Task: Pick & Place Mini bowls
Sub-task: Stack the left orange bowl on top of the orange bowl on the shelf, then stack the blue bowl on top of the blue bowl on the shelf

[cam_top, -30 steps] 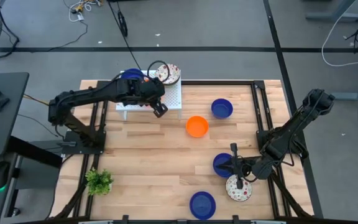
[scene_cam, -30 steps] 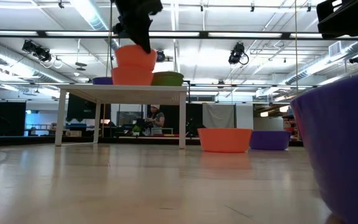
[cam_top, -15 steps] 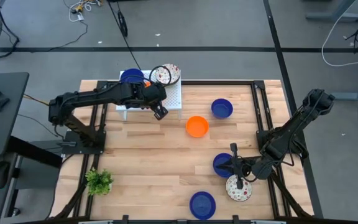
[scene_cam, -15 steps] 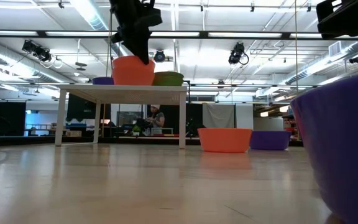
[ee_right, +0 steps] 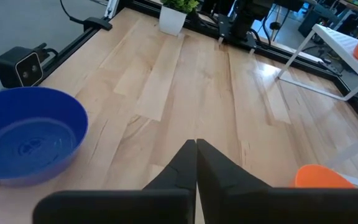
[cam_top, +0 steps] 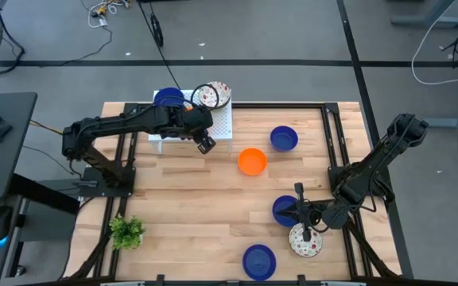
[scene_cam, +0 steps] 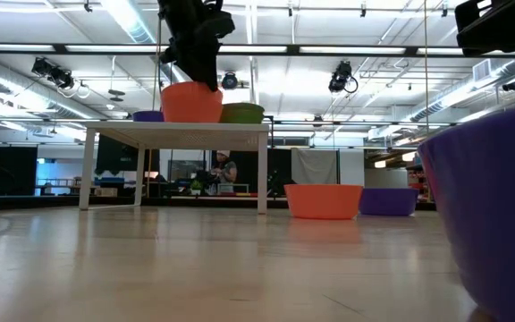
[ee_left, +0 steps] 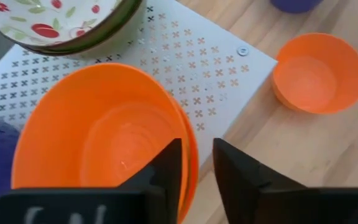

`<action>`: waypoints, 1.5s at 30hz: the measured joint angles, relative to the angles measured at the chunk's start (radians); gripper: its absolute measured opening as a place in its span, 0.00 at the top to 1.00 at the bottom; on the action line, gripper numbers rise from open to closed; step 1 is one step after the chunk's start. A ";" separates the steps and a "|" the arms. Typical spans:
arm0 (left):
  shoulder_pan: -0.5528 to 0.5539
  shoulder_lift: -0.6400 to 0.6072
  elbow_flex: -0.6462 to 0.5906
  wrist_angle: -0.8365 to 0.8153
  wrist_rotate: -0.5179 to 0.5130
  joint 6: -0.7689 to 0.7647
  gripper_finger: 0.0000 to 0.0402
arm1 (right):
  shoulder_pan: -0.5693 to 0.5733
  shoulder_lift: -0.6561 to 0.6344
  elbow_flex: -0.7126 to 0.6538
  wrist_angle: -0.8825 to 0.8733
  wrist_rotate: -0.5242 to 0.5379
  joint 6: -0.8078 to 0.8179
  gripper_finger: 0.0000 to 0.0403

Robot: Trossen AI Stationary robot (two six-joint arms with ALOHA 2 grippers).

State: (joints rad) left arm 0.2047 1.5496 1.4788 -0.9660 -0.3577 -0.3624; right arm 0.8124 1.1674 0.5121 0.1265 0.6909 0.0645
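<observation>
The left gripper (cam_top: 205,144) is seen over the white perforated rack (cam_top: 221,123) at the far left of the tabletop (cam_top: 197,199), its two fingers (ee_left: 169,168) set a little apart, astride the rim of an orange bowl (ee_left: 104,134) that sits on the rack; whether the rim is pinched or merely straddled cannot be told. In the low view this orange bowl (scene_cam: 190,101) is shown resting on the rack's top with the gripper (scene_cam: 206,76) right above it, and a green-rimmed bowl (scene_cam: 241,113) is seen just beside it on the right. Two more bowls are placed along the rack's far edge: a blue bowl (cam_top: 168,98) on the left and a white speckled bowl (cam_top: 213,94) on the right, the latter seen in the left wrist view as a white bowl with red markings and a green rim (ee_left: 61,25). Off the rack, a second orange bowl (cam_top: 252,161) is found on the bare wood near the middle of the tabletop, and another blue bowl (cam_top: 284,138) lies just beyond it to the right. The right gripper (cam_top: 299,195) is held low at the near right with its fingers pressed together on nothing, pointing toward the left side. Just beside it a blue bowl (cam_top: 286,210) is seen, a speckled white bowl (cam_top: 305,240) lies nearer still, and a further blue bowl (cam_top: 259,260) rests at the near edge. A small green plant (cam_top: 126,232) is set at the near left corner.
</observation>
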 joint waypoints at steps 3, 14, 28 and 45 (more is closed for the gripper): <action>0.000 -0.009 0.000 0.010 0.009 0.003 0.68 | 0.000 0.000 0.000 0.000 0.000 0.002 0.98; 0.005 -0.037 0.008 0.051 -0.019 0.026 0.88 | 0.000 0.000 0.000 -0.002 0.001 0.003 0.98; 0.008 -0.009 0.001 0.060 -0.004 0.034 0.99 | -0.001 0.000 0.000 -0.003 0.001 0.005 0.98; -0.330 0.060 0.002 0.291 -0.062 0.160 0.98 | -0.001 0.000 0.000 -0.011 0.001 0.005 0.98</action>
State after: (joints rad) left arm -0.1256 1.6100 1.4803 -0.6753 -0.4202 -0.2021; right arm 0.8109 1.1671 0.5117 0.1151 0.6914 0.0691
